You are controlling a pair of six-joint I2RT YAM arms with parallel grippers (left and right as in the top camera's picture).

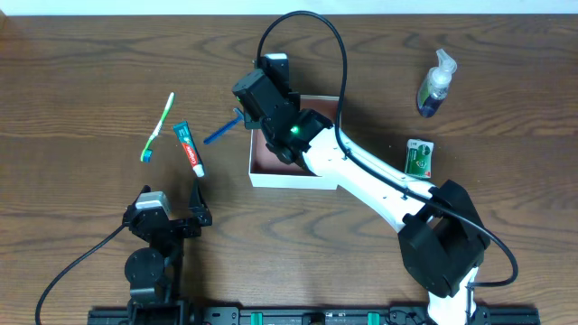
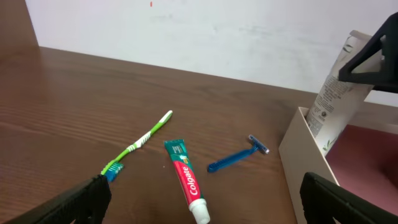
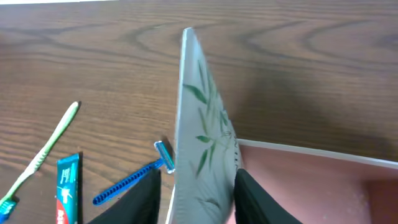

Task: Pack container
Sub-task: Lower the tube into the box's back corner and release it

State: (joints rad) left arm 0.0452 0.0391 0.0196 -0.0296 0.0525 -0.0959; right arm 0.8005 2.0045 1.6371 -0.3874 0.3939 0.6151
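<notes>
While the container (image 1: pixel 289 181) sits near the middle of the table (image 1: pixel 72 54), its left wall has the blue razor (image 1: pixel 221 131) just beside it. The toothpaste (image 1: pixel 189 149) and toothbrush (image 1: pixel 159 126) lie farther left. On the right there is more room, and the green packet (image 1: pixel 418 157) and bottle (image 1: pixel 435 86) are well apart.

The container is square, with no clear long axis, and it opens upward.

The right gripper (image 3: pixel 196 193) hangs over the far left corner and grasps a white tube (image 3: pixel 199 112), which stands inside at the left wall. The left gripper (image 2: pixel 202 193) is spread wide, well apart.
</notes>
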